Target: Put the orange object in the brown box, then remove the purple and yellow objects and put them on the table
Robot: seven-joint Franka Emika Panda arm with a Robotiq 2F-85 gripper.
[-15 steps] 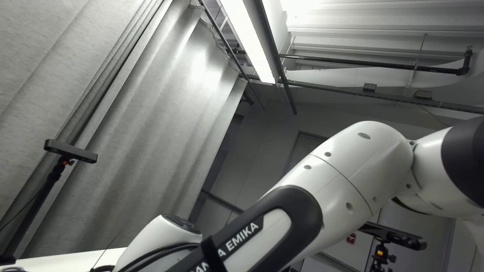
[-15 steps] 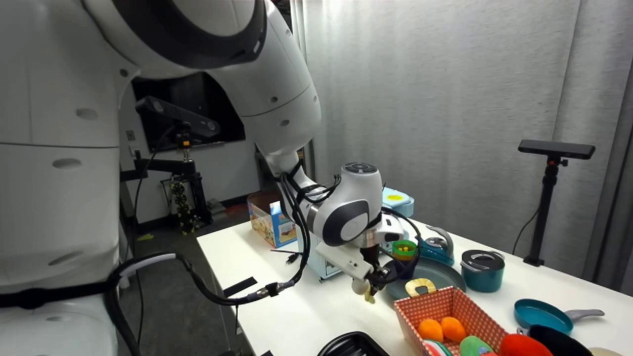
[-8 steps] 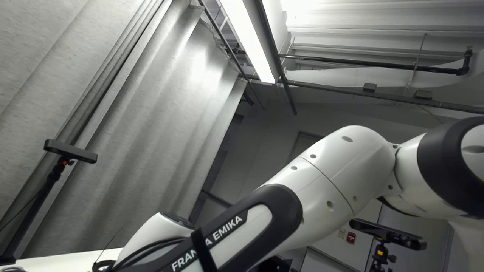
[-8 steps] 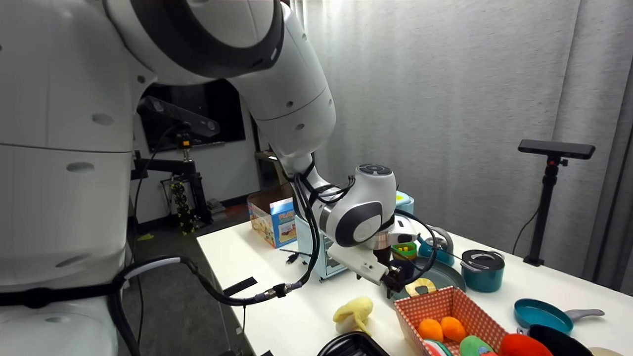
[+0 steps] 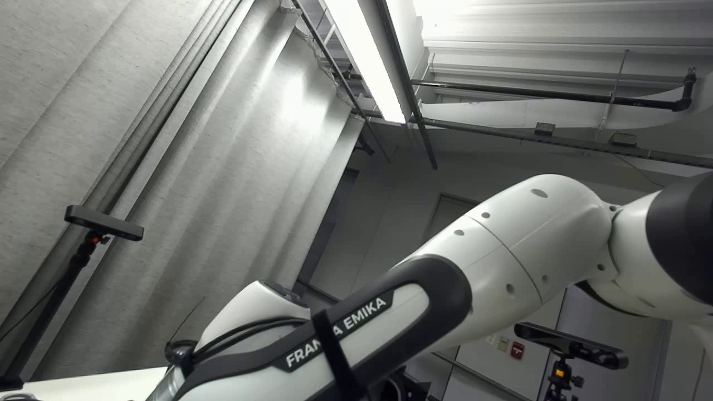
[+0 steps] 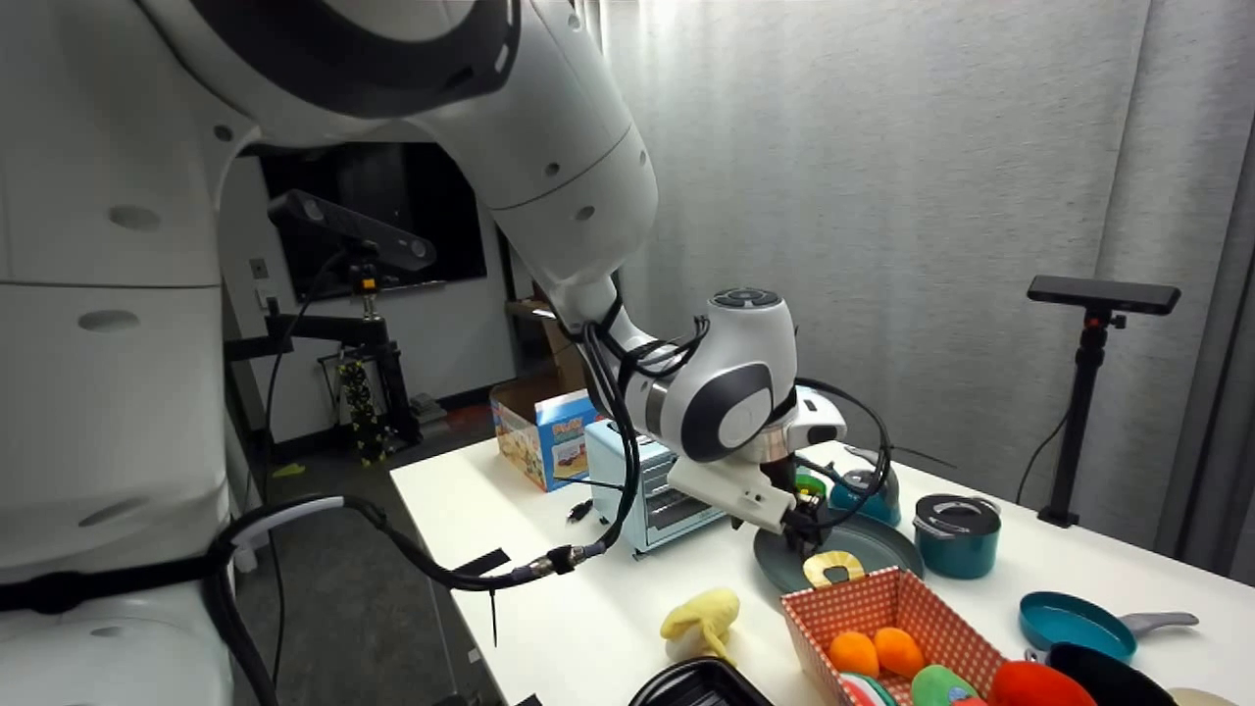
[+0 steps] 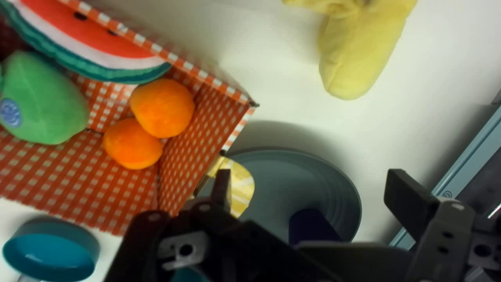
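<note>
My gripper [image 7: 311, 184] is open and empty above the grey plate [image 7: 274, 160]. It also shows in an exterior view [image 6: 806, 529]. A dark purple cup-like thing [image 7: 312, 227] stands on the plate below and between the fingers, its lower part in the picture hidden by the gripper. A green top [image 6: 810, 484] shows just behind the gripper. A yellow plush object [image 6: 702, 620] lies on the table; it also shows in the wrist view [image 7: 358, 55]. Two orange fruits [image 7: 162, 107] lie in a red-and-white checked box [image 7: 195, 152]. No plain brown box shows clearly.
A yellow pineapple ring [image 6: 833, 569] sits at the plate's edge beside the checked box. A light blue toaster oven [image 6: 642, 510], a teal pot [image 6: 957, 549], a teal pan [image 6: 1077, 628], a black tray [image 6: 698, 686] and a printed cardboard box [image 6: 539, 446] stand around.
My gripper was at the yellow object one second ago, then let it go onto the table. The gripper has since moved right, over the plate and the purple thing, and risen a little.
</note>
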